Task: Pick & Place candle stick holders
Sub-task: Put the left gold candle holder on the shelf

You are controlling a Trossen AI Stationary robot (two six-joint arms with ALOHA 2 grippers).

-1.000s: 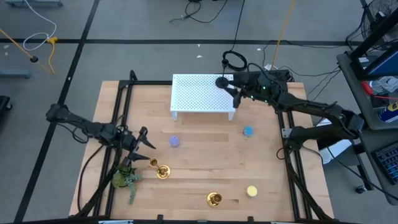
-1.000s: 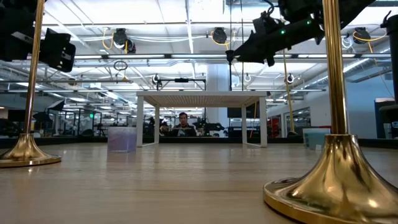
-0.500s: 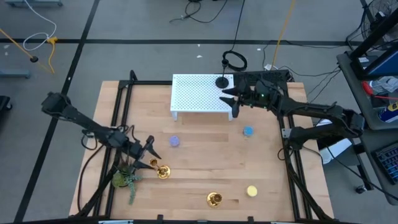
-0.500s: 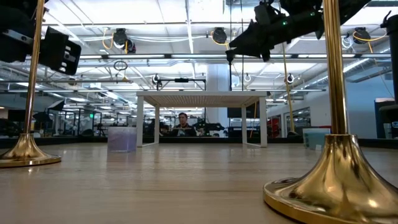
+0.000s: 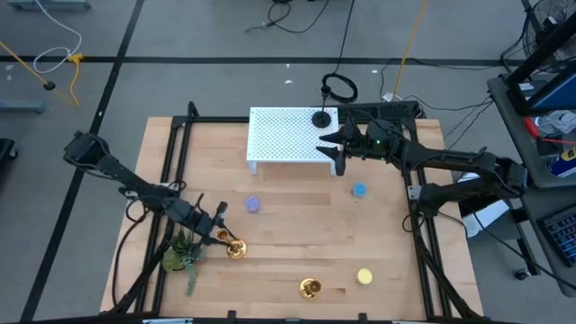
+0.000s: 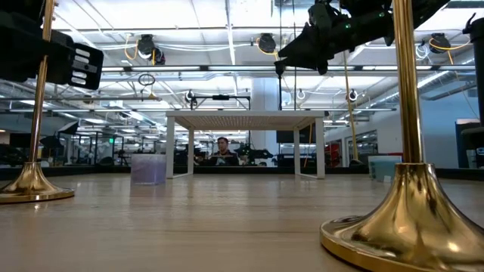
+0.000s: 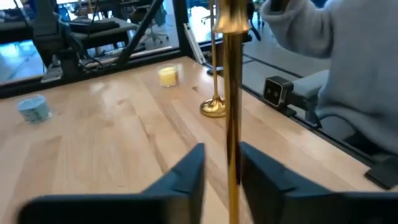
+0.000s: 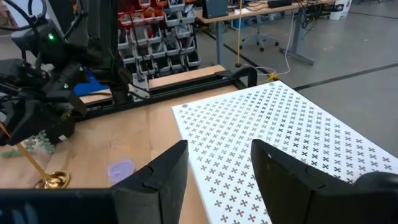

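One gold candle stick holder (image 5: 236,248) stands on its round base at the near left of the table. Its stem (image 7: 232,124) rises between the open fingers of my left gripper (image 5: 219,236), which comes at it level from the table's left. A second gold holder (image 5: 310,288) stands near the front edge. The black holder (image 5: 321,118) stands on the far right corner of the white perforated platform (image 5: 283,135). My right gripper (image 5: 337,148) hovers open over the platform's right near edge, apart from the black holder. My left gripper has the gold holder's stem (image 7: 232,162) between its two fingers, about midway up, with the fingers level and across it. One finger (image 7: 267,180) stands right beside the stem and a gap shows on the other side. I cannot tell whether it touches. The holder stands upright on the table.
A green plant sprig (image 5: 184,256) lies beside my left gripper. A purple piece (image 5: 253,205), a blue piece (image 5: 359,190) and a yellow piece (image 5: 364,276) sit on the wood. Black frame rails run along both table sides. A person's grey sleeve (image 7: 323,62) shows beyond the table edge.
My left gripper has gone toward the table's near right, down to the gold holder, and now has its stem between its fingers. My right gripper has drawn a little toward the near edge, away from the black holder, which stays on the platform.
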